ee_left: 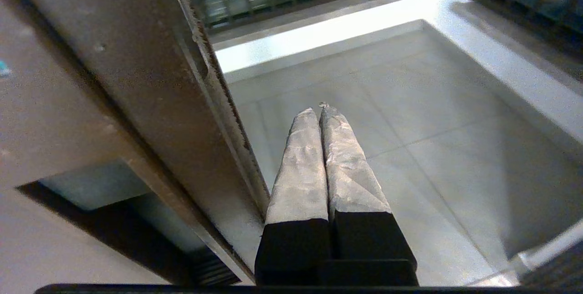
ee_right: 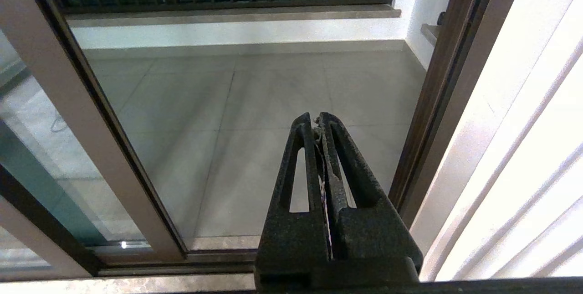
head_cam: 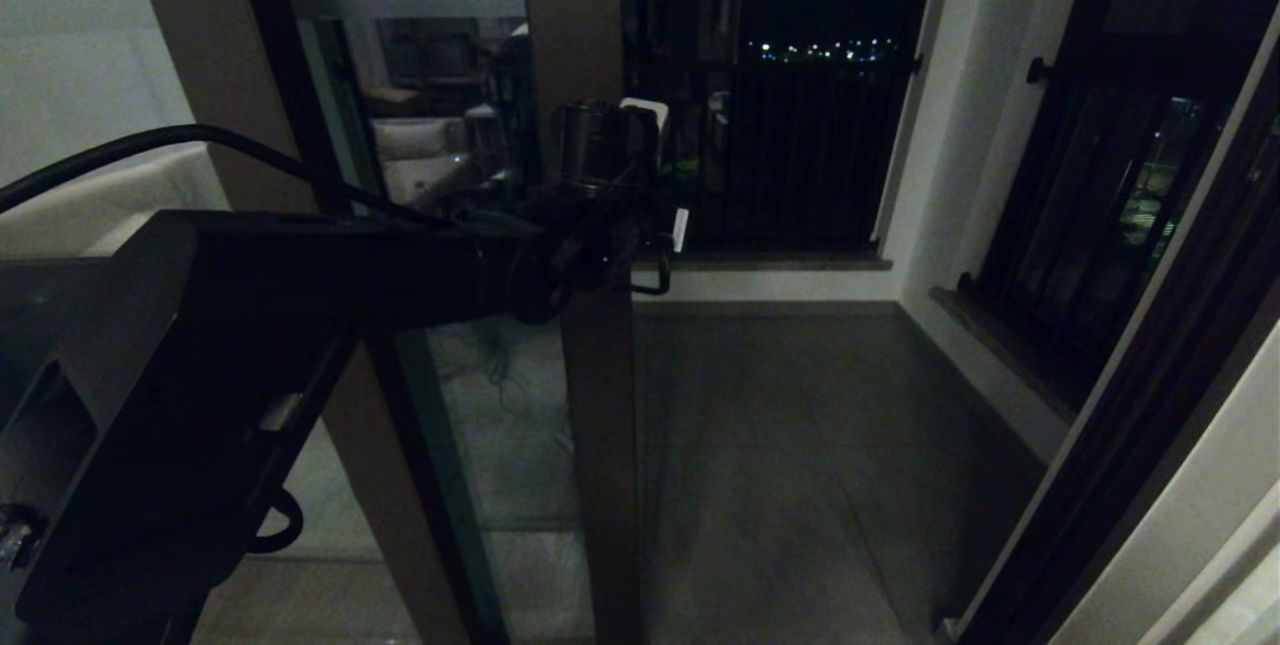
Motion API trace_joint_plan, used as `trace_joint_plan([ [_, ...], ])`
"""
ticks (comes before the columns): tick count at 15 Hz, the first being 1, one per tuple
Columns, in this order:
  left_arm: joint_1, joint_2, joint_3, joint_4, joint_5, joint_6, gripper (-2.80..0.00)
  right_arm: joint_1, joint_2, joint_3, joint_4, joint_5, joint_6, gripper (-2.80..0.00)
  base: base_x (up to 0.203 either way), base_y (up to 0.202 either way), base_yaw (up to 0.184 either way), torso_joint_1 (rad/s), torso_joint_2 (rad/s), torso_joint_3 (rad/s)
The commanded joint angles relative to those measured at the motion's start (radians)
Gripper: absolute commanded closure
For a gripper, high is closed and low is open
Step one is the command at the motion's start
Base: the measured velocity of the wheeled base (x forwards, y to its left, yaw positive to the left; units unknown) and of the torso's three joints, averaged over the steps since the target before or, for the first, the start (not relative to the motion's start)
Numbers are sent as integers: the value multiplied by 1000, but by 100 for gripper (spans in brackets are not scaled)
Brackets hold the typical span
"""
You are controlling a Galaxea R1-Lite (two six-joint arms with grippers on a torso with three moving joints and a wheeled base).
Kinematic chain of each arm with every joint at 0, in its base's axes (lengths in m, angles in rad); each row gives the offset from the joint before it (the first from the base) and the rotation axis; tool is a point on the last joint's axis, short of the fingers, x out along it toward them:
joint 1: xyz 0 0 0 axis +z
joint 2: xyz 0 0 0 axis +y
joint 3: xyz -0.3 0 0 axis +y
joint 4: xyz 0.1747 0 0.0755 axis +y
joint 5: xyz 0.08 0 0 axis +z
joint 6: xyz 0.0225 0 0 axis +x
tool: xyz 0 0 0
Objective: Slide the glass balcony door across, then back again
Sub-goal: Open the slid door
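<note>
Balcony floor [head_cam: 780, 445] | left gripper [ee_left: 321, 110] pinched together beside door stile [ee_left: 150, 84] (right gripper [ee_right: 316, 118] likewise)

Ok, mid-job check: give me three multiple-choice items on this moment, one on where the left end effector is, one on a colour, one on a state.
1. Where is the left end effector?
A. Beside the edge of the glass balcony door's stile, at the doorway
B. Down on the balcony floor tiles
C. Against the barred window

2. What colour is the door frame?
A. White
B. Brown
C. Blue

3. How do the fingers of the right end effector stand?
A. Wide apart
B. Closed around a handle
C. Pressed together on nothing

Answers:
1 A, the left wrist view shows it right next to the stile's edge, with the balcony floor beyond.
2 B, the stile reads brown in the head and left wrist views.
3 C, the right wrist view shows the fingers meeting, with nothing between them.
</note>
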Motion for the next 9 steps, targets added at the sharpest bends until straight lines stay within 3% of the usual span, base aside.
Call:
trace_joint_plan([
  [1, 4, -10, 10, 0, 11, -3, 0, 0, 1, 0, 0, 1, -1, 0, 0, 0, 0, 0, 0, 0],
  [9, 33, -89, 112, 0, 13, -24, 0, 0, 1, 0, 0, 0, -1, 0, 0, 0, 0, 0, 0, 0],
])
